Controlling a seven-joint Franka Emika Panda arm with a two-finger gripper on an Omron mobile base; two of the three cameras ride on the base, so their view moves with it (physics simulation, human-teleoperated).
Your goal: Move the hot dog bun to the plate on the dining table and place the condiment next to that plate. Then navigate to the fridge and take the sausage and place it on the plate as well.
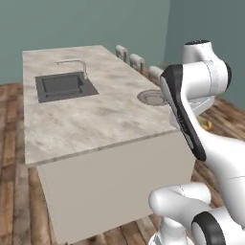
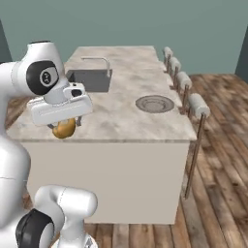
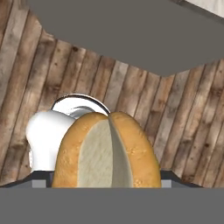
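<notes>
In the left base view the arm's own links cover the jaws and cut off part of the plate, so only its left portion shows near the right-hand edge of the bench. A small golden patch beyond the elbow, low beside the arm, is too little to name with certainty. The right base view shows more: the jaws hang under the white hand, just off the near left corner of the bench, with the hot dog bun between them. The fingers are mostly hidden by the roll, yet the jaws stand wide and are closed on the bun.

The hand view shows the bun from close up, its pale cut face and seam turned toward the camera, with the wooden floor below it and the grey underside of the bench across the top.

The plate lies bare near the right edge of the bench, well apart from the bun. The sink sits toward the far left side, its basin holding nothing visible, the faucet at its right side. Stools line the right edge.
</notes>
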